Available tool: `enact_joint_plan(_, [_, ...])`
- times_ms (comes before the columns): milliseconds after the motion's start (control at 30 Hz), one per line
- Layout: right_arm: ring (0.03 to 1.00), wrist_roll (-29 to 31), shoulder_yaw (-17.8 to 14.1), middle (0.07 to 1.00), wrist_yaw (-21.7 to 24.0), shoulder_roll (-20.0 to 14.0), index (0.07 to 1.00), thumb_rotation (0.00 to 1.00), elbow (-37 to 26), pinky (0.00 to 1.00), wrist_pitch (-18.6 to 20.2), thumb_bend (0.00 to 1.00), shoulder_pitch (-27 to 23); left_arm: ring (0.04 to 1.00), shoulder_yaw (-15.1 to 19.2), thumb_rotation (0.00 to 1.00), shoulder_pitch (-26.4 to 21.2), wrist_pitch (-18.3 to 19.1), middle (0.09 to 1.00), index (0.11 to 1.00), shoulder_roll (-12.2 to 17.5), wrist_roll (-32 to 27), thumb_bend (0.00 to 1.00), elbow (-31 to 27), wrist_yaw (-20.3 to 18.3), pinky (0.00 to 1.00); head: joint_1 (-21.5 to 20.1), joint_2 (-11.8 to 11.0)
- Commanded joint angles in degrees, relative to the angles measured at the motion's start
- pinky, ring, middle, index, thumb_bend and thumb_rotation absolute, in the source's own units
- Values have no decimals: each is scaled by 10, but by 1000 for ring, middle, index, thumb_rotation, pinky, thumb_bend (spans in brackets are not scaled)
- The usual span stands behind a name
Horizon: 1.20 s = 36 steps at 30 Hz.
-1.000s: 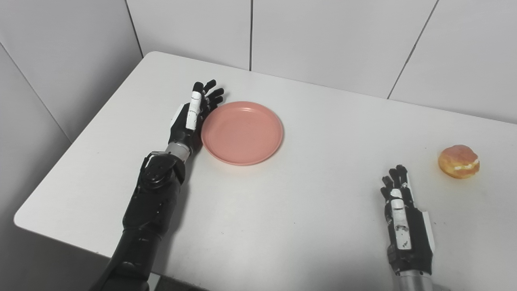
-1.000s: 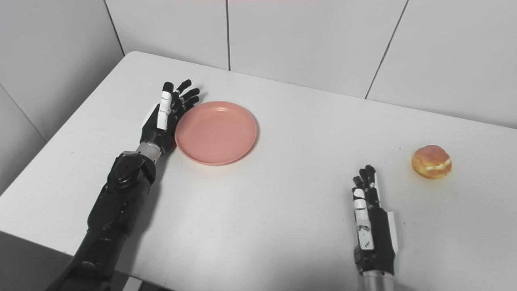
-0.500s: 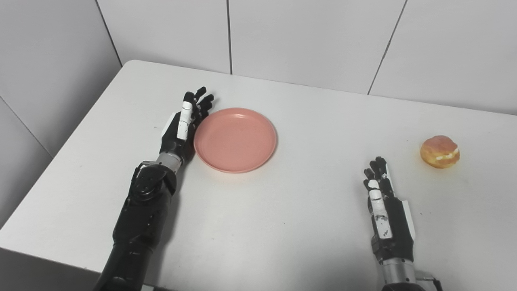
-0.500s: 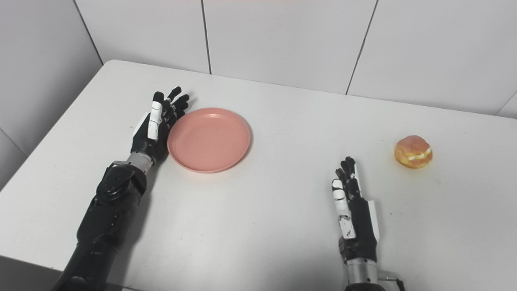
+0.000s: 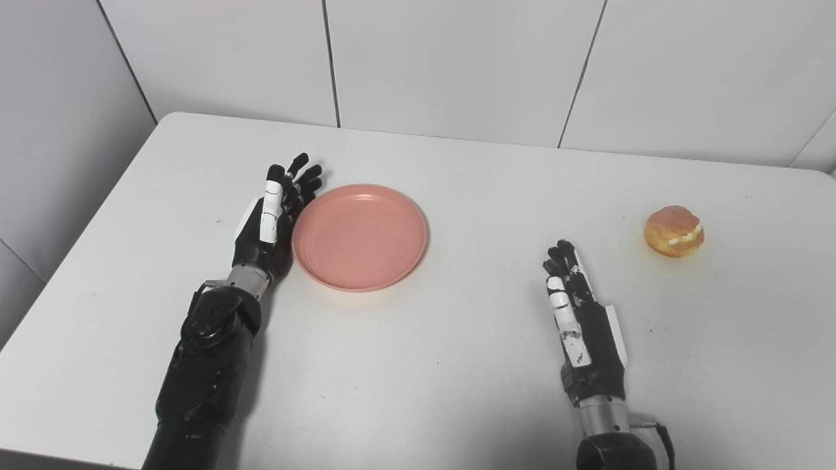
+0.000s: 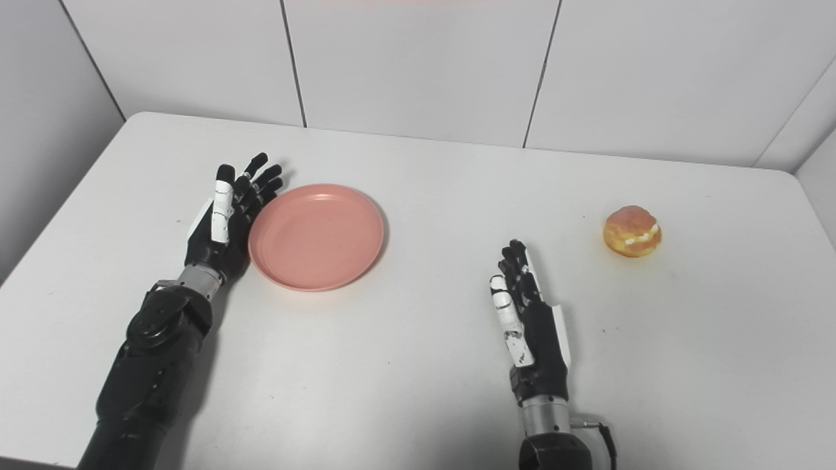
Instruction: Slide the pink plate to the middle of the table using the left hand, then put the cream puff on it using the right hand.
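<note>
An empty pink plate (image 5: 360, 236) lies flat on the white table (image 5: 457, 378), left of its middle. My left hand (image 5: 271, 219) stands on edge with its fingers apart and straight, its palm side against the plate's left rim, holding nothing. The cream puff (image 5: 674, 231), golden with a line of white cream, sits at the right side of the table. My right hand (image 5: 581, 326) rests open near the front, fingers pointing away, well short of the puff and to its left.
White wall panels rise close behind the table's far edge and on the left. The table's rounded back-left corner (image 5: 171, 117) lies behind my left hand. Bare tabletop stretches between the plate and the cream puff.
The camera has panned, shifting the whole picture left. Against the wall seams, my left hand and the plate have slid a little to the right together. The right hand and cream puff have stayed put.
</note>
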Motion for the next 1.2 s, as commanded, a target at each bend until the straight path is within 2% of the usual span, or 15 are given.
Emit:
enact_joint_plan(0, [958, -6, 5, 953, -1, 6, 954, 785, 9, 1000, -33, 664, -3, 938, -25, 1000, 14, 33, 918, 931, -17, 7, 835, -4, -23, 994, -2, 0])
enact_joint_plan(200, [975, -26, 13, 964, 0, -1, 977, 852, -3, 1000, -20, 644, -3, 935, -36, 1000, 28, 32, 916, 930, -34, 3, 818, -20, -20, 999, 10, 3])
enact_joint_plan(500, [966, -11, 6, 956, -2, 0, 964, 811, 7, 1000, -27, 671, -9, 931, -54, 1000, 64, 65, 909, 926, -74, 18, 793, -94, 13, 1000, 13, 4])
enact_joint_plan(633, [962, -4, 2, 955, -6, 4, 959, 794, 8, 1000, -25, 669, -9, 928, -55, 1000, 76, 69, 908, 927, -87, 25, 789, -110, 15, 1000, 12, 3])
enact_joint_plan(900, [958, -1, -3, 960, -5, 4, 961, 771, 15, 1000, -25, 683, -14, 953, -67, 1000, 93, 42, 934, 941, -106, 33, 759, -112, -1, 1000, -6, -8])
enact_joint_plan(1167, [954, -3, -8, 954, -15, 8, 958, 756, 19, 998, -29, 670, -17, 942, -86, 1000, 118, 11, 931, 945, -122, 67, 765, -130, 7, 1000, -14, -13])
